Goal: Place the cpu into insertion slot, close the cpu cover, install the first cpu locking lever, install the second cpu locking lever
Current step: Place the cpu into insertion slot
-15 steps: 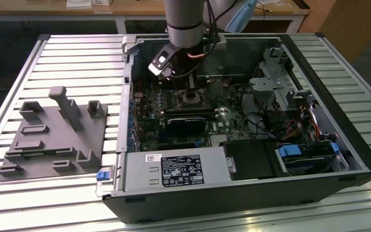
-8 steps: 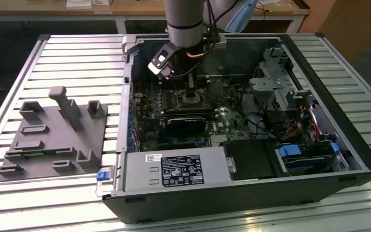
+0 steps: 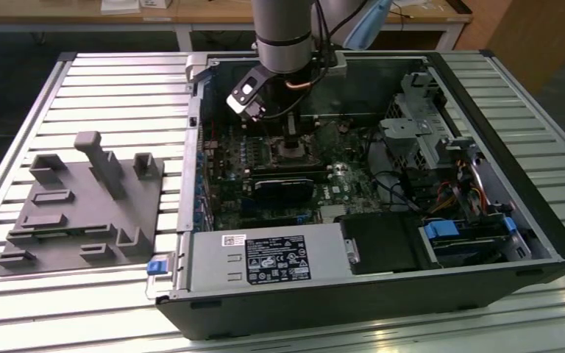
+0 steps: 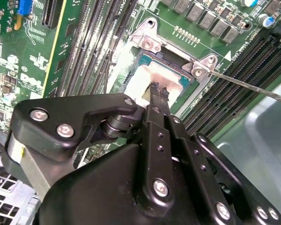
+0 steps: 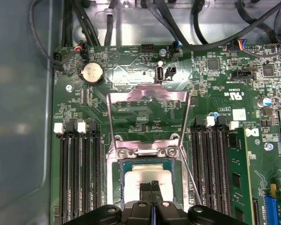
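Note:
The cpu [image 5: 147,176], a pale silvery square chip, lies flat in the insertion slot [image 5: 118,180] on the green board. My gripper [image 5: 151,186] is shut, and its joined fingertips [image 4: 158,90] rest on or just above the middle of the cpu [image 4: 141,80]. The cpu cover [image 5: 147,93], a thin silvery frame with a square window, stands swung open on its hinge beyond the slot. A thin wire locking lever [image 5: 189,176] runs free beside the slot and also shows as a thin rod [image 4: 253,86]. In the exterior view the arm [image 3: 282,44] reaches down into the open computer case over the slot [image 3: 293,151].
Long black memory slots [image 5: 79,173] flank the slot on both sides. A coin battery [image 5: 92,72] and cables [image 5: 201,28] lie past the cover. The grey power supply [image 3: 263,259], a black card [image 3: 288,187] and drive bays [image 3: 430,125] crowd the case. A grey fixture block [image 3: 76,206] sits outside.

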Tool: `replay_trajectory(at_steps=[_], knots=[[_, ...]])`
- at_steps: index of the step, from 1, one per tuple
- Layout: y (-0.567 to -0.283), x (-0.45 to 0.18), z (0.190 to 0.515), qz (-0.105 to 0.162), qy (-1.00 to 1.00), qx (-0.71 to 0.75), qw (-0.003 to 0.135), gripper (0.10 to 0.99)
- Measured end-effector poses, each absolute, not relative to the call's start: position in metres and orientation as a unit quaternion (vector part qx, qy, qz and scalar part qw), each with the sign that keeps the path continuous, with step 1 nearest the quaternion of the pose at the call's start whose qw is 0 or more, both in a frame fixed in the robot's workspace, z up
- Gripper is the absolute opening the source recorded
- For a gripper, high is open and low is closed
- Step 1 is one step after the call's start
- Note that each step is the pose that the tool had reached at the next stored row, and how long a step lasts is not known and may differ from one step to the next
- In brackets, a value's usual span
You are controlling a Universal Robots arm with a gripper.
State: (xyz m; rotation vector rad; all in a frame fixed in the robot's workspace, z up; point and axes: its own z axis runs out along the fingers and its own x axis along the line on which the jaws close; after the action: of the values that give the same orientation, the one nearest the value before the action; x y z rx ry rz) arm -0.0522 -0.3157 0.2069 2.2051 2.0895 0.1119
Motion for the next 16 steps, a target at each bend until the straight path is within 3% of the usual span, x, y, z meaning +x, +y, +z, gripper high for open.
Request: replay_trajectory(at_steps=[16], knots=[[-0.3180,-0.0516,0.2004,0.048,0.671,0.739,0.039,0.106]])
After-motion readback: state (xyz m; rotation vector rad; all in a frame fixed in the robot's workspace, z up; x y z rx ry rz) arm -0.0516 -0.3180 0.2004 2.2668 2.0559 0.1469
